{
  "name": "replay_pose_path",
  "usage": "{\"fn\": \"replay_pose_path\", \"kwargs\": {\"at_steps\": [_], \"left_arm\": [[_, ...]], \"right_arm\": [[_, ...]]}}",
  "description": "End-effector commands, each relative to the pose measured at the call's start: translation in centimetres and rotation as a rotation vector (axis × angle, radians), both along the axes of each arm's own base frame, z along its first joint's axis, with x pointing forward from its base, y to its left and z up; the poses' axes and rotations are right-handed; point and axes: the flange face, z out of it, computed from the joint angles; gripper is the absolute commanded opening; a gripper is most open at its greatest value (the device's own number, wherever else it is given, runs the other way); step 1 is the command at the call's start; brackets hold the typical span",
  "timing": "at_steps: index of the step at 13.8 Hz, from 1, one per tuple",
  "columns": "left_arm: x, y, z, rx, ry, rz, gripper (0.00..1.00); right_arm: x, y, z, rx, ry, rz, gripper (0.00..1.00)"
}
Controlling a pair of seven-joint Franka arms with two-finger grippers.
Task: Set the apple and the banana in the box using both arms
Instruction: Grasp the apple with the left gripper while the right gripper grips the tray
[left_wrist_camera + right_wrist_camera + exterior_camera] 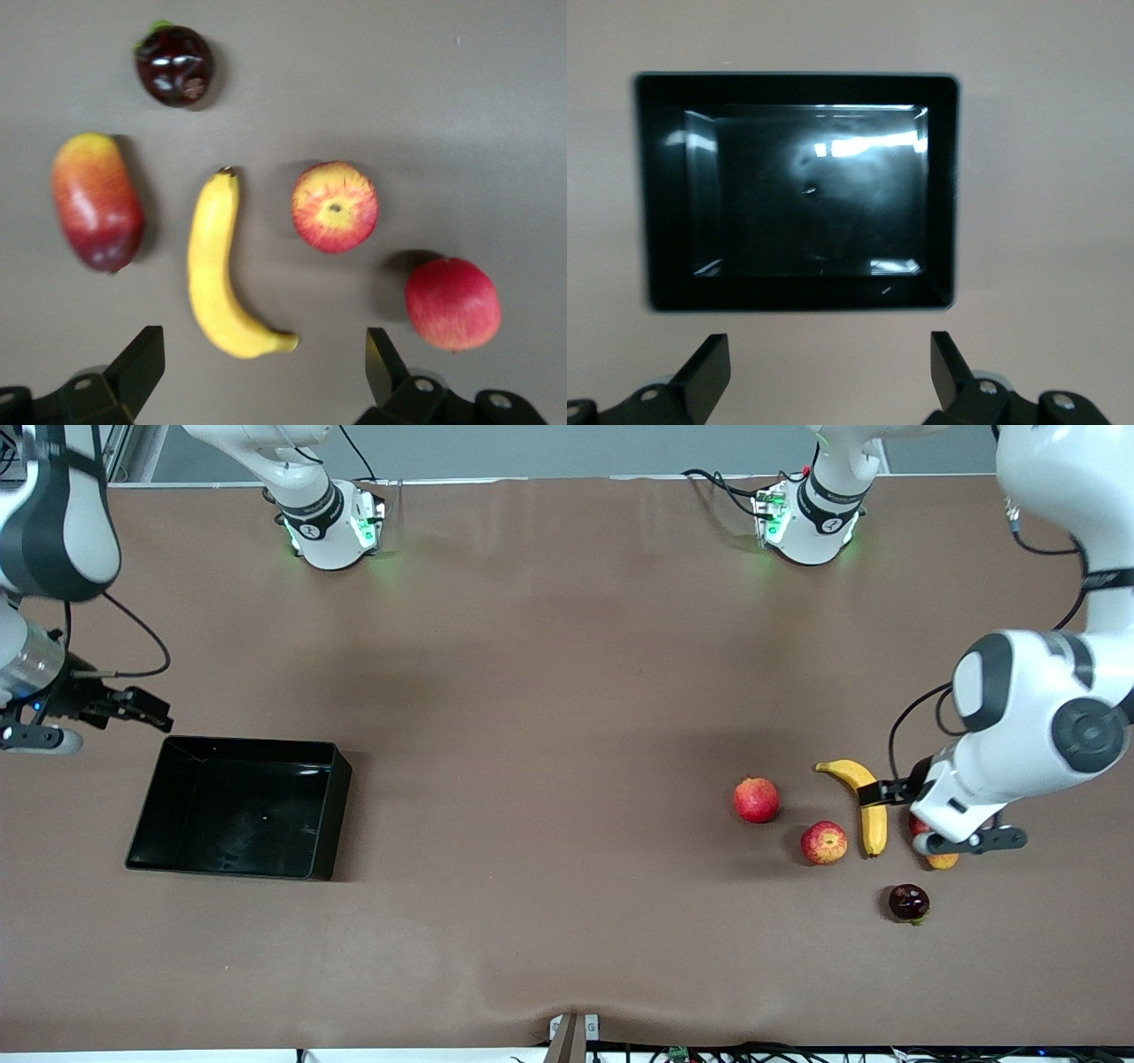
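The yellow banana (866, 804) lies toward the left arm's end of the table, with the streaky red-yellow apple (824, 842) beside it. My left gripper (886, 791) hovers open and empty over the banana. In the left wrist view the banana (217, 274) and the apple (335, 206) show past the open gripper (266, 363). The black box (257, 741) sits empty toward the right arm's end. My right gripper (142, 708) hangs open and empty over the table beside the box's farther edge. The right wrist view shows the box (797, 88) past the open gripper (830, 367).
An evenly red round fruit (757, 799) lies beside the apple. A red-yellow mango (937, 856) lies partly hidden under my left hand. A dark purple fruit (909, 902) lies nearer the front camera than the banana. Bare brown table lies between the fruits and the box.
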Motion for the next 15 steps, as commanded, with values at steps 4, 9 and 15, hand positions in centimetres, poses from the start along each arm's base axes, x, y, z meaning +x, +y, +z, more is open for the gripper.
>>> {"fn": "replay_pose_path", "kwargs": {"at_steps": [4,9,15], "left_arm": [[1.5,-2.1,-5.2,-0.022,-0.038,-0.023,1.00],[2.4,-2.7,-9.0,-0.035,-0.086,-0.029,1.00],[2.7,-3.0,-11.8,-0.068,-0.111,-0.004,1.00]], "right_arm": [[2.6,-8.0,-10.4,-0.053,-0.052,0.146,1.00],[1.1,-9.5,-20.9,-0.084,-0.125,0.125,1.00],[0.3,-10.0,-25.5,-0.082,-0.116,0.119,0.45]]}}
